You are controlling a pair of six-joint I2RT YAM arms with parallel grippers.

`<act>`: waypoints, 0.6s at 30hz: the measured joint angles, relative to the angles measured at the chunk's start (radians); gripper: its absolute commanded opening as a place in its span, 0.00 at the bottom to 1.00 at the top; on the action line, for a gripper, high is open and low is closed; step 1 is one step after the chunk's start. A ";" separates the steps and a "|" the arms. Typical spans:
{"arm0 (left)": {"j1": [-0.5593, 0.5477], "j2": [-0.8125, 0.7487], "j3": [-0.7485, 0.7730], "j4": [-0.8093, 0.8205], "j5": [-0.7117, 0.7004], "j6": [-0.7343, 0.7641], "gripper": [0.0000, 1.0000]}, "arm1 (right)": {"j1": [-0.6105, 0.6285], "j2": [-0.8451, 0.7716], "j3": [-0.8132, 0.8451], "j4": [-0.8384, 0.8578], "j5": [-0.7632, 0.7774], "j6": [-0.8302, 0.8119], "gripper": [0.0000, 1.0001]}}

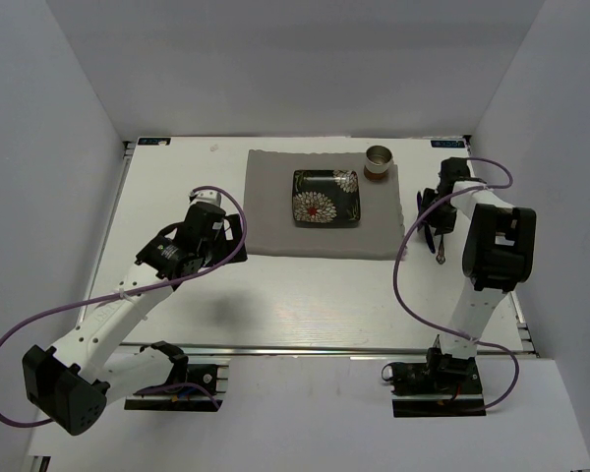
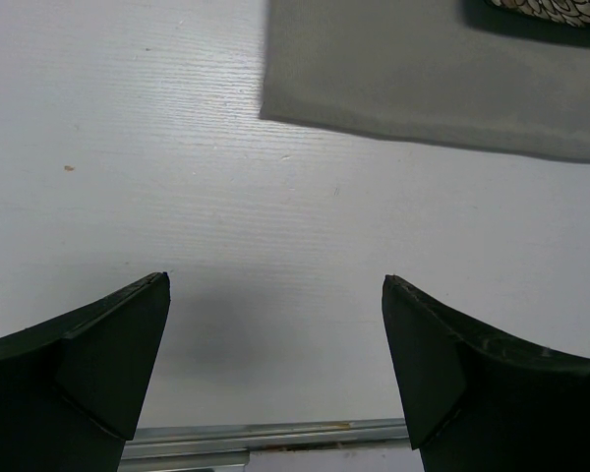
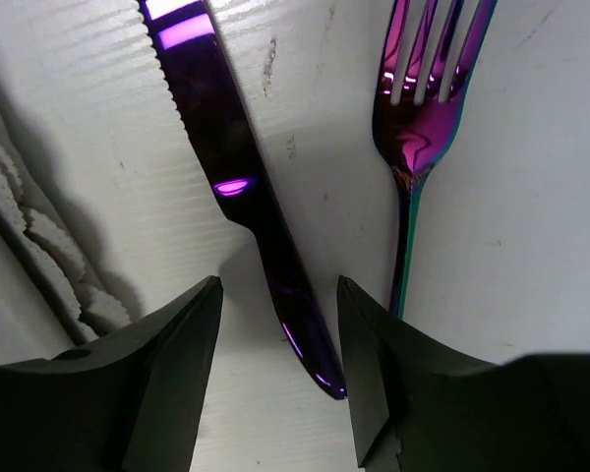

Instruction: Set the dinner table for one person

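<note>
Cutlery: one knife (image 3: 246,197) and one fork (image 3: 418,128), side by side at three o'clock on the desk (image 1: 275,305). One plate (image 1: 325,197) and one cup (image 1: 378,160) sit on one placemat (image 1: 275,216) at twelve. The desk lies under everything, its long axis running nine to three. My right jaws stand apart astride the knife handle. My left jaws gape wide at nine.

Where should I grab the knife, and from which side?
Grip the knife by its narrow handle, from straight above, fingers across its width. It lies flat on the table, the right end effector straddles that handle, and the fork lies apart.
</note>
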 measured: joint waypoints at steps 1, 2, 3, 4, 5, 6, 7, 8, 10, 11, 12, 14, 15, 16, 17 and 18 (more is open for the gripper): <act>0.000 0.000 0.000 0.000 0.000 0.000 0.98 | 0.003 0.001 0.005 0.000 0.001 0.000 0.54; 0.000 0.000 0.000 0.000 0.000 0.000 0.98 | 0.005 0.001 0.006 -0.002 0.005 0.000 0.53; 0.000 -0.001 0.000 0.000 0.000 0.000 0.98 | 0.008 0.001 0.006 -0.005 0.009 0.000 0.51; 0.000 -0.002 0.000 0.000 0.000 0.000 0.98 | 0.011 0.002 0.006 -0.010 0.015 0.000 0.48; 0.000 -0.002 0.000 0.000 0.000 0.000 0.98 | 0.015 0.002 0.005 -0.016 0.023 0.001 0.46; 0.000 -0.003 0.000 0.000 0.000 0.000 0.98 | 0.018 0.002 0.005 -0.020 0.031 0.001 0.42; 0.000 -0.004 0.000 0.000 0.000 0.000 0.98 | 0.020 0.002 0.005 -0.025 0.037 0.000 0.40; 0.000 -0.004 0.000 0.001 0.000 0.000 0.98 | 0.022 0.002 0.005 -0.030 0.042 0.000 0.36; 0.000 -0.004 0.000 0.000 0.000 0.000 0.98 | 0.024 0.002 0.000 -0.031 0.050 -0.001 0.25; 0.000 -0.004 0.000 0.000 0.000 0.000 0.98 | 0.025 0.002 -0.003 -0.029 0.047 -0.001 0.18; 0.000 -0.004 0.000 0.000 0.000 0.000 0.98 | 0.025 0.001 -0.003 -0.029 0.049 -0.002 0.05; 0.000 -0.004 0.000 0.000 0.000 0.000 0.98 | 0.025 -0.001 -0.008 -0.025 0.047 0.000 0.00; 0.000 -0.004 0.000 0.000 0.000 0.000 0.98 | 0.025 -0.003 -0.010 -0.023 0.045 0.000 0.00; 0.000 -0.004 0.000 0.000 0.000 0.000 0.98 | 0.025 -0.003 -0.011 -0.021 0.043 0.000 0.00; 0.000 -0.004 0.000 0.000 0.000 0.000 0.98 | 0.025 -0.006 -0.013 -0.019 0.040 0.000 0.00; 0.000 -0.004 0.000 0.000 0.000 0.000 0.98 | 0.025 -0.008 -0.017 -0.015 0.036 0.001 0.00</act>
